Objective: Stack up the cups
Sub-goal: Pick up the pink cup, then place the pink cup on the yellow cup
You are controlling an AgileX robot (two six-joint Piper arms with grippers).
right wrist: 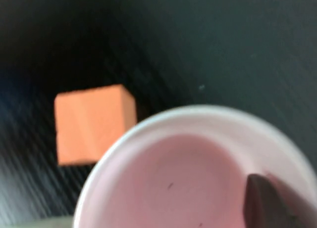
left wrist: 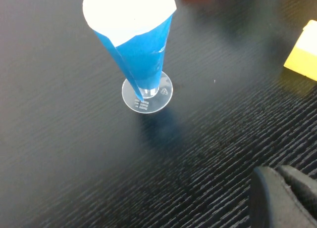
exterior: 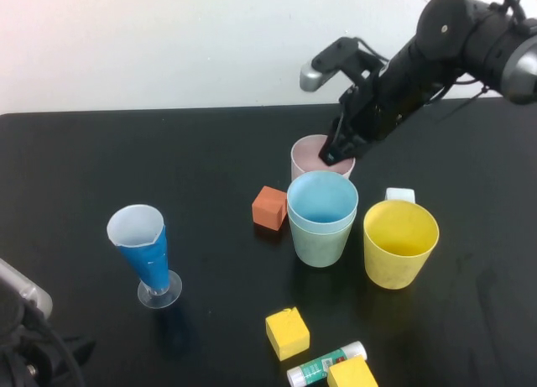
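1. Done so far: light blue cup sits nested in sage green cup, mid table. One pair stacked.
2. Left to do: pink cup stands alone just behind the stack; yellow cup alone to the stack's right. Both not yet stacked, so approx halfway, by my read.
3. Right end effector is at pink cup's rim; in the right wrist view one finger is inside the cup, the other unseen. Looks like a pinch on the wall, but can't tell if it's clamped.
4. Left end effector is parked at near-left table edge, pressed together, holding nothing.
5. Count: 4 cups (pink, green, blue, yellow); 1 blue-and-white cone glass; 1 orange block; 2 yellow blocks; 1 glue stick; 1 small white item behind yellow cup.
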